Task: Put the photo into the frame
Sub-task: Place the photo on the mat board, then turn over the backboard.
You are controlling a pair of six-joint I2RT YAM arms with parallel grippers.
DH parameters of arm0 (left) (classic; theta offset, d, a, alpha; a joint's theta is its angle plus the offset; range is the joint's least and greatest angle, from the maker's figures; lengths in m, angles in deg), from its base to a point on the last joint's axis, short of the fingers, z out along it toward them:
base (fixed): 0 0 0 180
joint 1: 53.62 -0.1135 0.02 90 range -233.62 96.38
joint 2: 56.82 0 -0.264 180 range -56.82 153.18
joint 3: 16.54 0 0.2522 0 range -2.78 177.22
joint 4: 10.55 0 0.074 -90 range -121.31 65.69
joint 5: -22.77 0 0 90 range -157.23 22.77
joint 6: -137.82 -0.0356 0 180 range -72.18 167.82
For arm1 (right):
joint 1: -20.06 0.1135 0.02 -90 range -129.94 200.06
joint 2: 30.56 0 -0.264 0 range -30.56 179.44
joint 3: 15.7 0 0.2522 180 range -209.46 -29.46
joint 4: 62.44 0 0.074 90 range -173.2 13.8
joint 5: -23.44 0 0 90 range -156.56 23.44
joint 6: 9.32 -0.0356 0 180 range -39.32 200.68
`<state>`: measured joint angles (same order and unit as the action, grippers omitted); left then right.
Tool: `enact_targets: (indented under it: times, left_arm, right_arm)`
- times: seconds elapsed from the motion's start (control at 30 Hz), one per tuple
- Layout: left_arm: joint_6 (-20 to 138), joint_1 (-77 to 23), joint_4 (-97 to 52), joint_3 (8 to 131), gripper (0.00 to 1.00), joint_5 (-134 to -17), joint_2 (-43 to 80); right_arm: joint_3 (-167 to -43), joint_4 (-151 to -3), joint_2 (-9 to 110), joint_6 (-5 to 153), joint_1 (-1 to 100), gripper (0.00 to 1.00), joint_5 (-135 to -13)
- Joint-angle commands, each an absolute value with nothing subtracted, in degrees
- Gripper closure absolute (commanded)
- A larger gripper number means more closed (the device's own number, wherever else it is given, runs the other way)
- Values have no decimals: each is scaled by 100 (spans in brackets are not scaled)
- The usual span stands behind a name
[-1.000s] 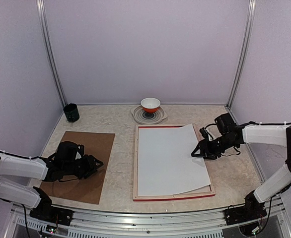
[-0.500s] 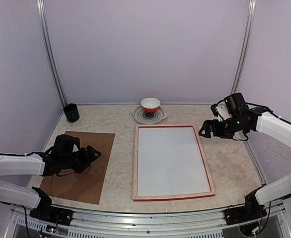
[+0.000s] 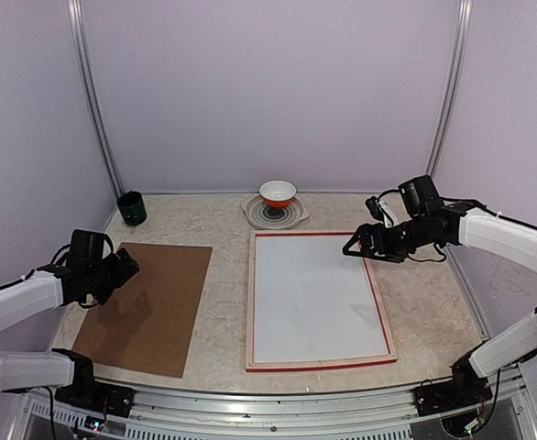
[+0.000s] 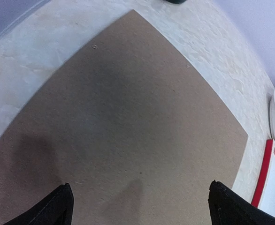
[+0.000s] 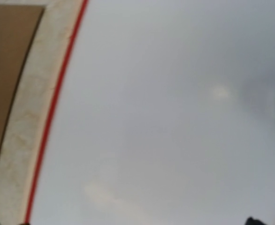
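left pincer [image 3: 129,264]: fingers spread wide, holding nothing, over the far left part of the board [image 3: 149,307]
right pincer [image 3: 351,249]: fingers spread, holding nothing, over the far right corner of the frame [image 3: 250,302]
photo [image 3: 314,298]: below the right pincer and to its left, flat inside the frame
writing: photo lies blank white side up, printed side hidden
long axis: from the arms' side toward the back wall, parallel to the frame's
bowl [image 3: 278,192]: beyond the frame, left of the right pincer
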<state>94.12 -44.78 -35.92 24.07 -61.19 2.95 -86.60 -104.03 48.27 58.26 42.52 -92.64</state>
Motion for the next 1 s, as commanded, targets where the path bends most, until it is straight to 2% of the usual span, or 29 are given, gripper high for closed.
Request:
enact_targets:
  times: [0.0,0.5,0.7,0.97]
  left_arm:
    - [9224,-4782,-4364,2762,1,-5187,457]
    - [9444,-5312,-4442,2973,1,-3977,1156]
    - [9228,-5776,-4121,2860,1,-4456,1500]
    - [9227,-5789,-3615,2694,1,-5216,2183]
  right_arm:
    - [-9202,-10157,5080,5714,4658,1,-9511]
    - [-11189,-9937,7018,5480,6447,1,-9875]
    - [-12157,-9997,7920,5372,6951,1,-10079]
    - [-13416,-10113,9234,5032,7435,1,-10047]
